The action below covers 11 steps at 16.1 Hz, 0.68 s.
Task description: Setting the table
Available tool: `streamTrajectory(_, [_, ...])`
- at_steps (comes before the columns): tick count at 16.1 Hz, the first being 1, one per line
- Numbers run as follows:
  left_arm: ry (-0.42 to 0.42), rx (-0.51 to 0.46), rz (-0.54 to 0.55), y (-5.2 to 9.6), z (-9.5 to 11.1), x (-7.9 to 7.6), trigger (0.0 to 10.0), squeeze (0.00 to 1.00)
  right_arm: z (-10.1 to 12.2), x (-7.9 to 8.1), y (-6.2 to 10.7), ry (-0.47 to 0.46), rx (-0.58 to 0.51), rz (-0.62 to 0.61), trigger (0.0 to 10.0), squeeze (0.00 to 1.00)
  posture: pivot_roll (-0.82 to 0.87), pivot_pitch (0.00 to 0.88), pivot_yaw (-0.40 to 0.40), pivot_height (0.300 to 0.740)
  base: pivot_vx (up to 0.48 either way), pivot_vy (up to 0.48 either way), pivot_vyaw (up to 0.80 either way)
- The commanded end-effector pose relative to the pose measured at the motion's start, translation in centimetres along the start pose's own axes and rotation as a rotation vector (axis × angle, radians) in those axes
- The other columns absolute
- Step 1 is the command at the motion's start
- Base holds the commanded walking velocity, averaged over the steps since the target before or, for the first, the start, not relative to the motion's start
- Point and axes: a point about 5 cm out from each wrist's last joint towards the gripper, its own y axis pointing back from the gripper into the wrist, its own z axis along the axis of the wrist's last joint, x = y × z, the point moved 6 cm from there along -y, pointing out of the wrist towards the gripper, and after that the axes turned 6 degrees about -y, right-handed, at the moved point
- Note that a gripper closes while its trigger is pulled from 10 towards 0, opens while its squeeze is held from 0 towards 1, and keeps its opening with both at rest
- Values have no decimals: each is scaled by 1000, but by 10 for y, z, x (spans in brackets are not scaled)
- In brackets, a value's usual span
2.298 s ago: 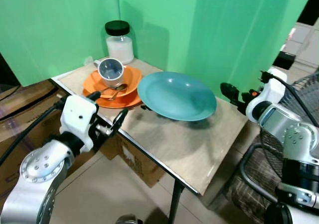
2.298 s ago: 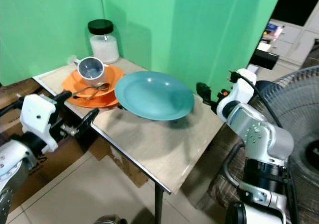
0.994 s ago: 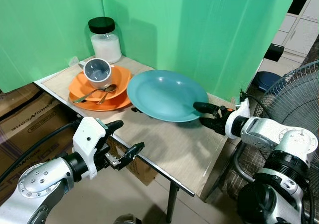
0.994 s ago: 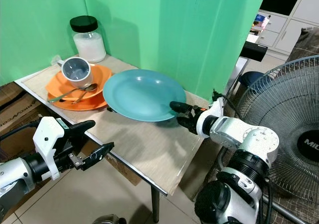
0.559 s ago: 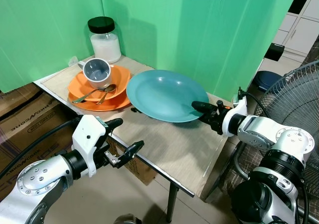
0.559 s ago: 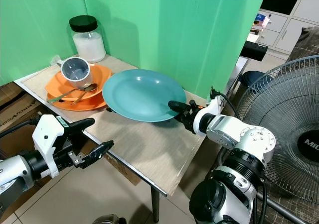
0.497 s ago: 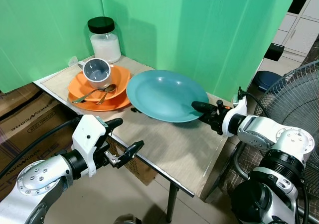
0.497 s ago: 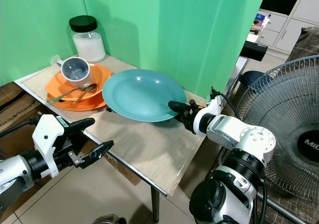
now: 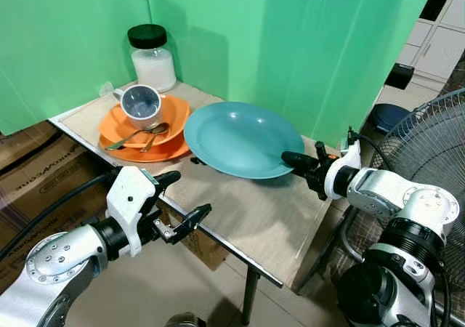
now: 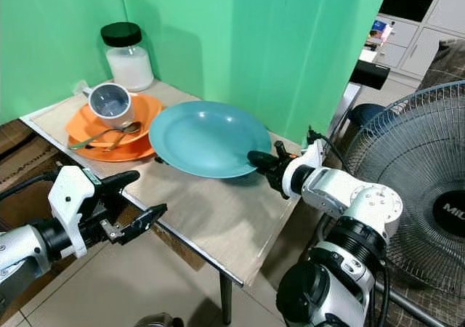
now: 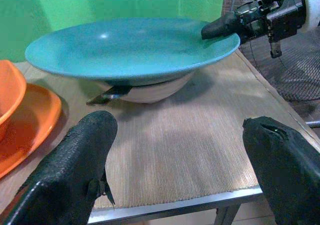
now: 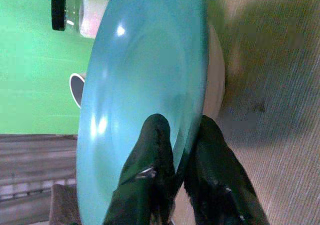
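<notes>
The teal plate (image 9: pixel 241 138) sat on the wooden table (image 9: pixel 269 218), toward its middle, resting on a white bowl-like base (image 11: pixel 150 88) that the head views hid almost entirely under the plate's wide rim. A dark utensil tip (image 11: pixel 108 95) poked out from beneath that base; the rest of it was covered. The right gripper (image 9: pixel 289 158) had its two black fingers clamped on the plate's rim at the side toward the robot's right, one finger (image 12: pixel 152 155) over the top face and the other beneath the edge, as the right wrist view showed.

Just beside the plate, toward the table's far left corner, stood a stack of orange plates (image 9: pixel 145 134) carrying a grey mug (image 9: pixel 142 103) and spoons (image 9: pixel 138 133); the teal rim overlapped the stack's edge, and it could not be told whether they touched. Behind them stood a glass jar (image 9: pixel 152 58) with a black lid, holding something white.

The left gripper (image 9: pixel 182 200) hung off the table's near edge, its fingers spread apart and holding nothing.

A fan (image 10: pixel 421 174) stood at the right, cut off by the frame, and a cardboard box (image 9: pixel 33 167) sat partly hidden under the table's left side.
</notes>
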Motion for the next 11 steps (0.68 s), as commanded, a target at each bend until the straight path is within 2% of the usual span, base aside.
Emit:
streamTrajectory(1, [-8, 7, 3, 0, -2, 1, 10000, 0, 5, 12, 2, 26, -10, 23, 0, 0, 123, 0, -30, 740, 0, 0, 0])
streamTrajectory(11, [-30, 9, 15, 3, -1, 7, 10000, 0, 20, 36, 8, -37, -50, 155, 0, 0, 133, 0, -25, 740, 0, 0, 0])
